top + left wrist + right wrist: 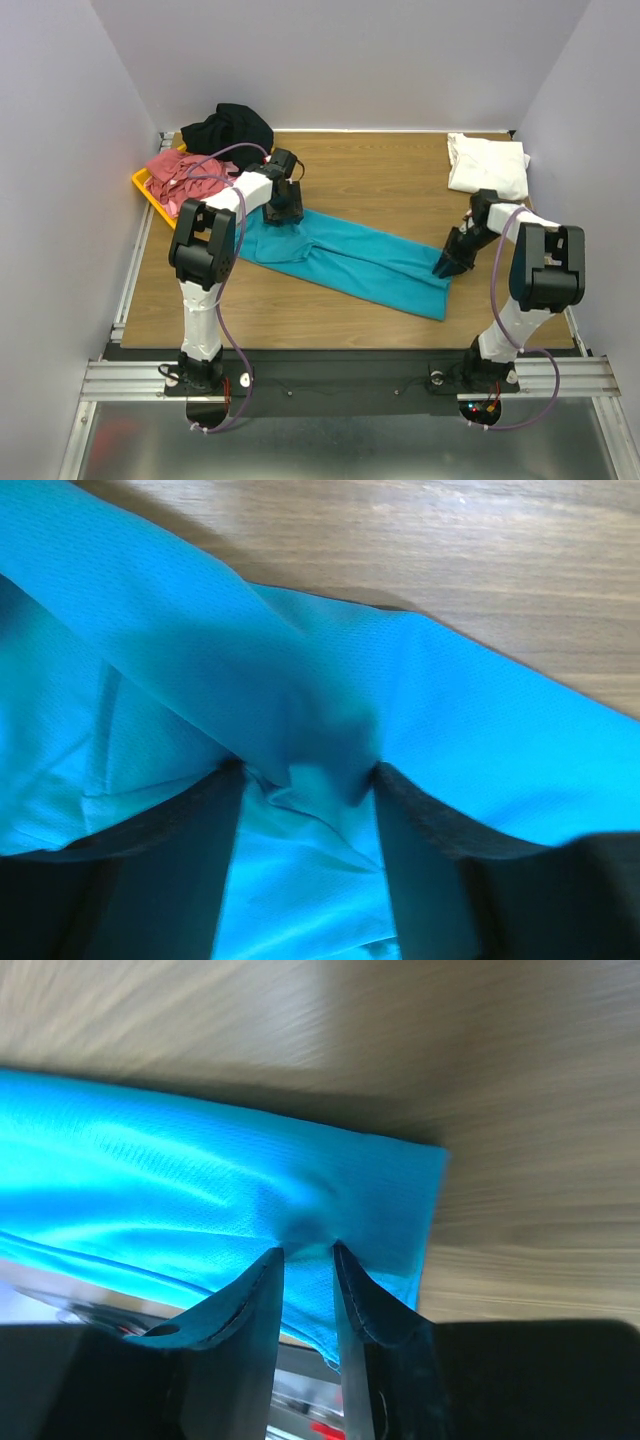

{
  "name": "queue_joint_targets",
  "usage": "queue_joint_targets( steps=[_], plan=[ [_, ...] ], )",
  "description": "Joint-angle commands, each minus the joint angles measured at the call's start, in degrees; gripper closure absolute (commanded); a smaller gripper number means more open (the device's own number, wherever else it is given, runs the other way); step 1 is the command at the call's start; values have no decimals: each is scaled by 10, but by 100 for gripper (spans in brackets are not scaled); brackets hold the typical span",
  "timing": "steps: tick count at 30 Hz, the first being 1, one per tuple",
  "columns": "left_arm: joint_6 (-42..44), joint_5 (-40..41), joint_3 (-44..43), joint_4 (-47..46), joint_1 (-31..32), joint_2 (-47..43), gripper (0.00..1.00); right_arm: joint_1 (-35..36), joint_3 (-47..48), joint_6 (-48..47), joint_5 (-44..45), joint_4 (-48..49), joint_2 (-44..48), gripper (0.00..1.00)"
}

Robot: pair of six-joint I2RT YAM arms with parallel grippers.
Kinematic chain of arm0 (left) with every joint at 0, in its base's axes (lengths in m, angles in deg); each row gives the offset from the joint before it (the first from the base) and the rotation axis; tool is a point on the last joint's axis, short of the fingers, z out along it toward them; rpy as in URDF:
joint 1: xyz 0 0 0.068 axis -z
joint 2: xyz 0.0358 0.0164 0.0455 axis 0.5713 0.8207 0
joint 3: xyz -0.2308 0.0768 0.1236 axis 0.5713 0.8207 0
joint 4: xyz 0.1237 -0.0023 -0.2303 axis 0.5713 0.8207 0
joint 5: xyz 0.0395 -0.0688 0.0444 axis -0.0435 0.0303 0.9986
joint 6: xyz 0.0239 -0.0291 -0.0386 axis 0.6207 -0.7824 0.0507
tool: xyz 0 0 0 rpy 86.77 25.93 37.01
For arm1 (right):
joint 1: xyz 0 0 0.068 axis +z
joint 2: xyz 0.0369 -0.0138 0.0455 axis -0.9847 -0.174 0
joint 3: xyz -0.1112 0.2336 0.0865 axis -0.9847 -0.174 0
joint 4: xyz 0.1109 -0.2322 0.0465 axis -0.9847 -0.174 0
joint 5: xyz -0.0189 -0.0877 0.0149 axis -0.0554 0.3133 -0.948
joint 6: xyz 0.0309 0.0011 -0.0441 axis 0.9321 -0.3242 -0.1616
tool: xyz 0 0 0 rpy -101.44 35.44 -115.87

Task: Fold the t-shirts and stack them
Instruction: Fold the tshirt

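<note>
Wood-grain worktop (400,190), pale walls (60,150). Long-folded teal mesh-knit t-shirt (350,262); left fingers (170,880) are open over its cloth and right fingers (240,1340) pinch it.

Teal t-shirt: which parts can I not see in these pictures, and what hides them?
1. Top view: the left end of the teal t-shirt, under the left gripper.
2. Left wrist view: its outline, cut off at the left, right and bottom edges.
3. Right wrist view: the cloth behind the fingers of the right gripper.

We see only a corner of the yellow tray (141,183) beneath the red shirt (186,171). The teal shirt (450,730) runs off every edge of the left wrist view; the right wrist's table (300,1020) is blurred.
</note>
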Motion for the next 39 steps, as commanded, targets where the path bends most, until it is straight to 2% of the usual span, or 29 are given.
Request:
queue_joint_targets(
  steps=[1, 6, 10, 13, 16, 21, 23, 25, 31, 39],
  plan=[
    [3, -36, -24, -9, 14, -22, 31, -73, -3, -9, 120, 69, -8, 66],
    [-3, -87, -63, -13, 38, -18, 23, -124, 7, -9, 144, 66, 6, 66],
    [-22, -84, -82, -24, 35, -60, 19, -126, 9, -11, 158, 64, 22, 66],
    [-33, -73, -69, -34, 9, -90, 18, -126, 6, -12, 164, 64, 42, 66],
    [-23, -63, -51, -27, -20, -82, 19, -126, 5, -14, 155, 65, 59, 66],
    [-12, -63, -1, -49, -31, -65, 22, -125, -5, -23, 101, 69, 89, 66],
    [-14, -71, 7, -63, -32, -60, 27, -125, -13, -25, 87, 72, 100, 66],
    [-16, -72, 2, -66, -33, -45, 32, -125, -21, -26, 81, 75, 115, 66],
    [-17, -80, -15, -82, -33, -9, 41, -125, -46, -29, 61, 83, 135, 66],
    [-21, -75, -38, -85, -33, 28, 43, -124, -52, -29, 43, 85, 142, 66]
  ],
)
